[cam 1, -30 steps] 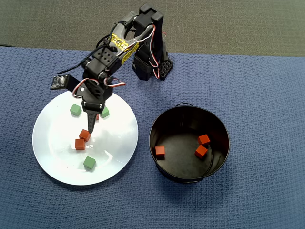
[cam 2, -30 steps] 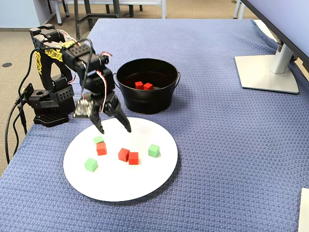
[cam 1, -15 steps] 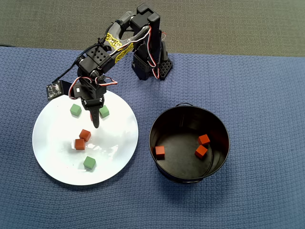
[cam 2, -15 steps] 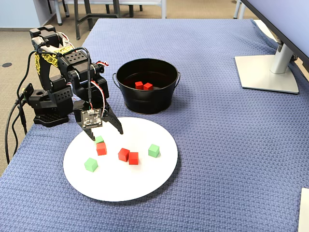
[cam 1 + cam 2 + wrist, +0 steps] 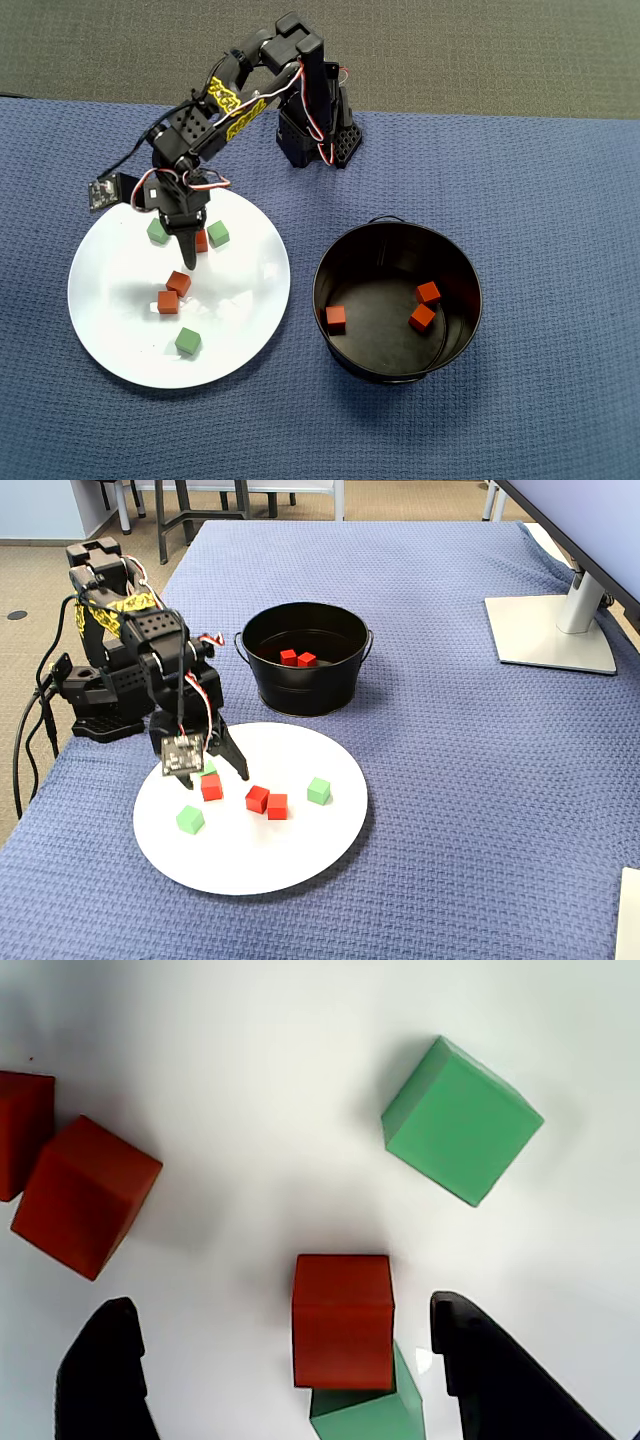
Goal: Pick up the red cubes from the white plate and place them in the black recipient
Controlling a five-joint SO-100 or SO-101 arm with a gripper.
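Note:
My gripper (image 5: pixel 284 1303) is open and low over the white plate (image 5: pixel 120 330). One red cube (image 5: pixel 343 1320) lies between the two black fingers, nearer the right one and touching neither. A green cube (image 5: pixel 365 1412) sits right against it. In the overhead view the gripper (image 5: pixel 190 243) is at the plate's upper part, by that red cube (image 5: pixel 201 240). Two more red cubes (image 5: pixel 178 283) (image 5: pixel 167 302) lie together mid-plate. The black recipient (image 5: pixel 345 345) stands right of the plate with three red cubes (image 5: pixel 428 292) inside. In the fixed view the gripper (image 5: pixel 214 777) straddles the red cube (image 5: pixel 211 787).
Green cubes (image 5: pixel 157 231) (image 5: pixel 218 233) (image 5: pixel 187 341) share the plate. The arm's base (image 5: pixel 315 135) stands at the blue cloth's left edge in the fixed view. A monitor stand (image 5: pixel 550 630) is at the right in the fixed view.
The gripper is still over the plate's upper part in the overhead view. It has come down, still open, around the red cube beside a green cube.

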